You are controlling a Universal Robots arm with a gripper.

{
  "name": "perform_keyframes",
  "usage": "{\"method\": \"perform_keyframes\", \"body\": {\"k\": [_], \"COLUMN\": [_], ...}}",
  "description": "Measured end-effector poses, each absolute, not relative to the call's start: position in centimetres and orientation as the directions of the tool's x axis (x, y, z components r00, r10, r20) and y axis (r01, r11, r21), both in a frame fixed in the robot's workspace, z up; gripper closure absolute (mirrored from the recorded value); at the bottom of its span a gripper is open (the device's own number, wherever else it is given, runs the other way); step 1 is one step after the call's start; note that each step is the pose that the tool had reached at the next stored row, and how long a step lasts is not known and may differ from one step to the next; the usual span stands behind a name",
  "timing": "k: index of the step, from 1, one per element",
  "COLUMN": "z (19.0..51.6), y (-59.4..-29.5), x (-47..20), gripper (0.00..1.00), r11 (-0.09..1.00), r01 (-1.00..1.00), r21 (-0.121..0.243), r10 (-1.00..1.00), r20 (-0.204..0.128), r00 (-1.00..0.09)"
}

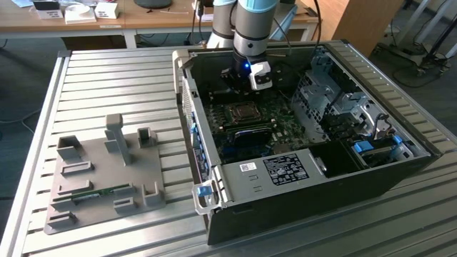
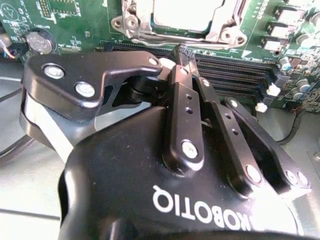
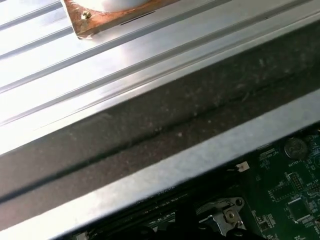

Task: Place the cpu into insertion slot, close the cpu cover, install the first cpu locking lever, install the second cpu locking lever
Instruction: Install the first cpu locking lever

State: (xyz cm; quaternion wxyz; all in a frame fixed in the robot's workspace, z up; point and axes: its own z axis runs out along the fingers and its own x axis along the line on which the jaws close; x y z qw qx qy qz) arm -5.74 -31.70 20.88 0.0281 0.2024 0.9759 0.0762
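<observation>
My gripper [image 2: 186,56] hovers inside open computer case [image 1: 400,176], jaws pinched together, holding nothing I can make out. One cpu [image 2: 185,12] already seated in insertion slot [image 1: 243,112] on green board [image 2: 75,25], toward counter's [image 1: 114,75] far edge. One cpu cover [image 2: 150,35] down around chip. Jaws nearest socket's edge, probably for lever work. Levers not clear enough to count.
</observation>
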Motion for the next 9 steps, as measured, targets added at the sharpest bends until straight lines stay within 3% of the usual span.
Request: {"method": "perform_keyframes", "body": {"k": [4, 9], "z": [20.85, 20.85], "y": [-31.69, -31.69], "x": [-5.74, -5.74], "gripper": [0.89, 0.89], "r11": [0.927, 0.949], "r01": [0.342, 0.300], "r21": [0.154, 0.096], "r10": [0.350, 0.305], "r20": [-0.026, -0.043], "r00": [-0.936, -0.951]}}
